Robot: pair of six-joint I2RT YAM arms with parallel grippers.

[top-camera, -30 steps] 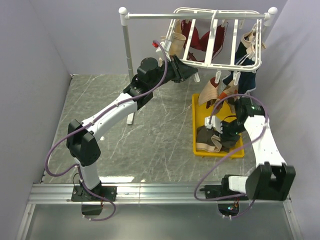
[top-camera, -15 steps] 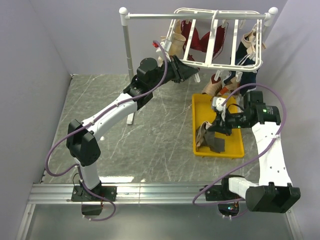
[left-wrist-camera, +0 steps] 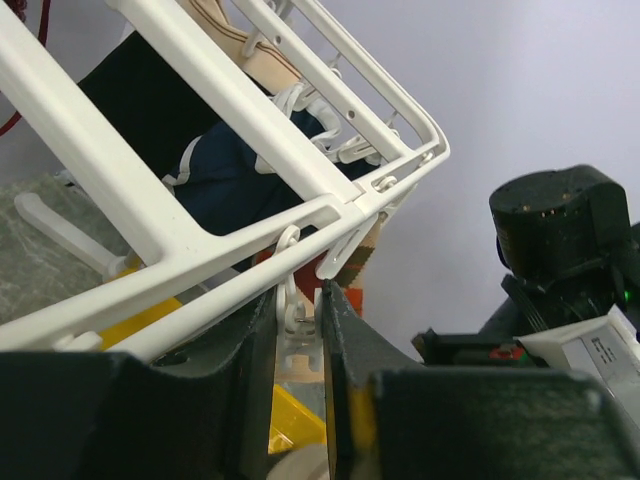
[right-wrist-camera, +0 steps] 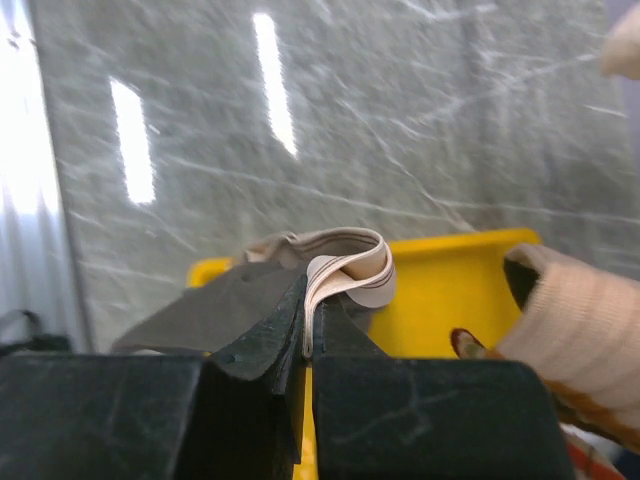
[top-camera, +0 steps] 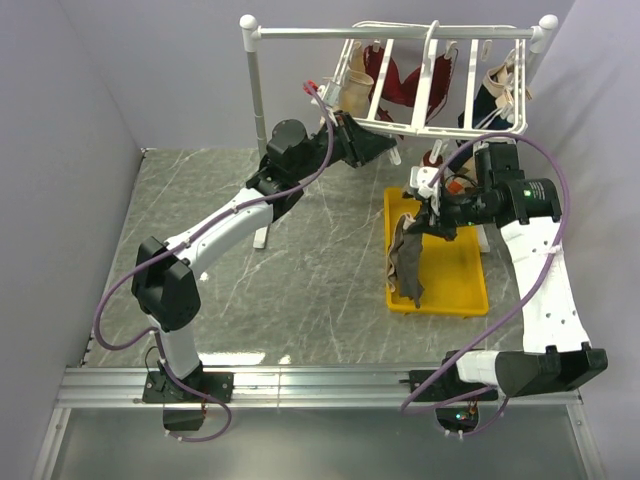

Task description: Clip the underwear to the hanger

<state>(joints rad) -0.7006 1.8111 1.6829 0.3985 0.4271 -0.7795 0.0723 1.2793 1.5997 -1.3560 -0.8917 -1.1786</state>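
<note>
The dark grey-brown fabric briefs, judged limp and light, are held above the yellow plastic tray, pinched at the firmer beige band by the right gripper. A dangling clip of the white slatted hanger is clamped by the left gripper.

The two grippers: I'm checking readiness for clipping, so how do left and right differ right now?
The left gripper is up at the hanger's edge; the right gripper sits lower, above the yellow tray. The left's jaws pinch a white clip dangling from the hanger; the right's pinch the underwear's beige band, the rest hanging down. Both are closed on something.
</note>
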